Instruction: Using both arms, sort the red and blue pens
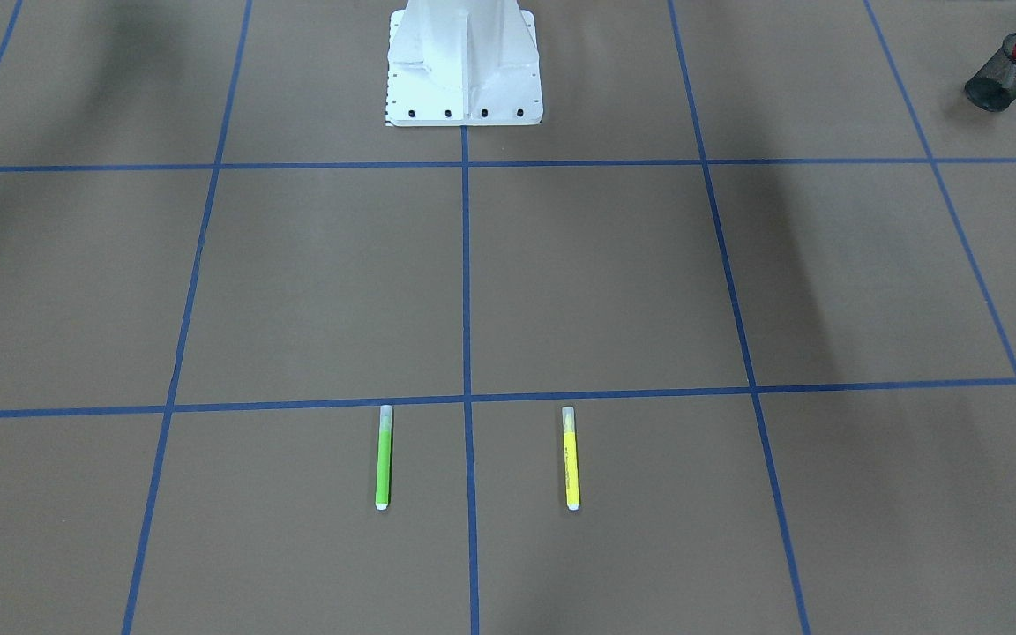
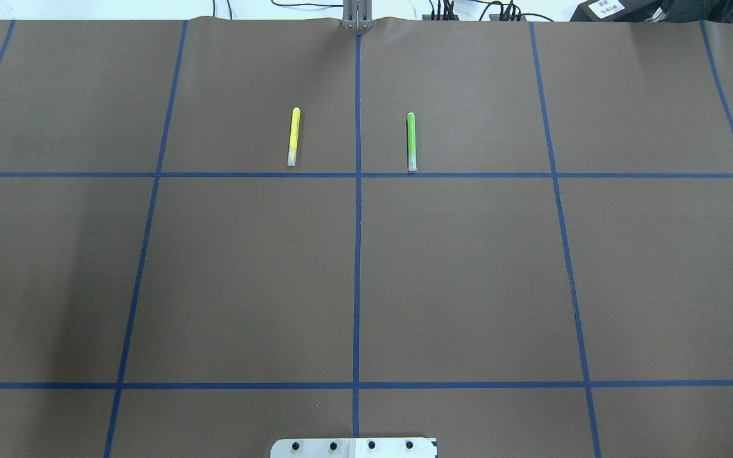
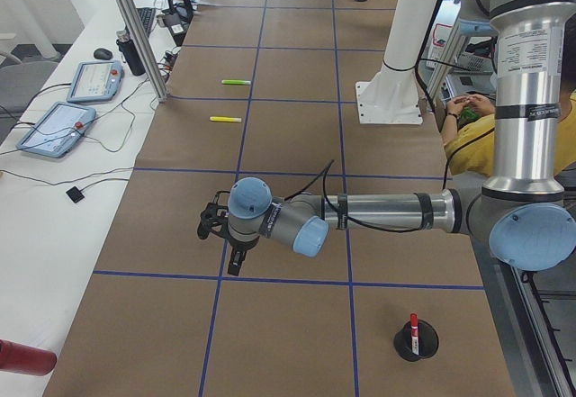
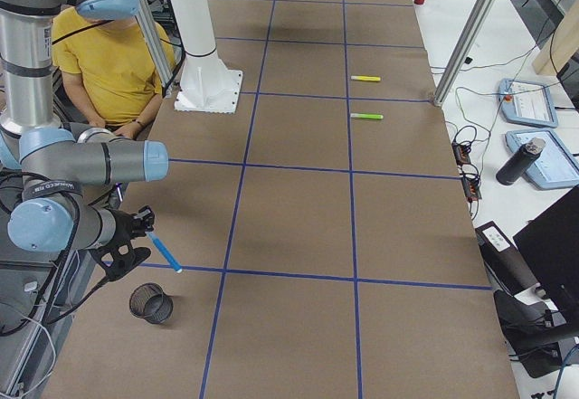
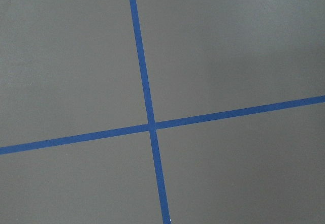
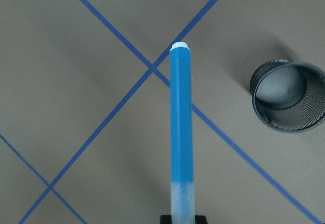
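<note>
Blue pen (image 6: 182,132) seemingly between right jaws

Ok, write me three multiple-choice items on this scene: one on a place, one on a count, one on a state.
1. Where is the red marker? A) lying flat B) standing in a black mesh cup C) on the floor
2. How many slim markers lie flat on the table? A) two B) one C) four
3. The blue marker is: A) lying down B) in a cup C) gripped by the right gripper

1 B: its red cap pokes out of the cup.
2 A: only the yellow marker and the green marker.
3 C: it juts from the gripper above the table.
</note>
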Controlling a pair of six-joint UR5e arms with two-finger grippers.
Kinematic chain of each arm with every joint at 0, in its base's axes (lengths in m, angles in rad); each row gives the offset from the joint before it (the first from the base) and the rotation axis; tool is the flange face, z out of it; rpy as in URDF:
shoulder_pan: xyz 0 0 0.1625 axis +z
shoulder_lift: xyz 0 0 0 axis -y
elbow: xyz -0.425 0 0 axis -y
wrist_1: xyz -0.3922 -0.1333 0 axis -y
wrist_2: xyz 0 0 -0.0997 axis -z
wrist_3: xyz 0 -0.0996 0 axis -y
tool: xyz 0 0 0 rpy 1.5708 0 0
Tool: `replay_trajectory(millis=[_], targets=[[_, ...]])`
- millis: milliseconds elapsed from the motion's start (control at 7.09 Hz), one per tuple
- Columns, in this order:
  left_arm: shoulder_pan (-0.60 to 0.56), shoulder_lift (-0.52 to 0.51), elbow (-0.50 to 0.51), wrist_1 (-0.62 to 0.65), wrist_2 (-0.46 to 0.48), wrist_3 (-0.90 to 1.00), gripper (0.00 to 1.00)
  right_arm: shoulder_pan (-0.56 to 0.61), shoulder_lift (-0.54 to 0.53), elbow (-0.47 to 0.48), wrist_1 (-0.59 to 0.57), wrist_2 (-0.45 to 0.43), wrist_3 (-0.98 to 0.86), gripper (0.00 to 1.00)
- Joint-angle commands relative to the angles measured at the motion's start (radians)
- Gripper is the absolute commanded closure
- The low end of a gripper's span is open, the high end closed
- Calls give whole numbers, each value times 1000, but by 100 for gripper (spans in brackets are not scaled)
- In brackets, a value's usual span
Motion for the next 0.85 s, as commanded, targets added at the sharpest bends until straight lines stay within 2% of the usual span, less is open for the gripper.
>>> replay_trajectory(millis=[0, 423, 706], targets=[[0, 4, 0, -8, 0, 1, 0, 48, 2, -82, -100, 37, 12, 100], [-1, 5, 0, -28, 0, 0, 0, 154, 49, -249, -93, 3, 18, 100], [0, 19, 0, -52, 0, 0, 0, 228, 51, -274, -87, -84, 6, 100]])
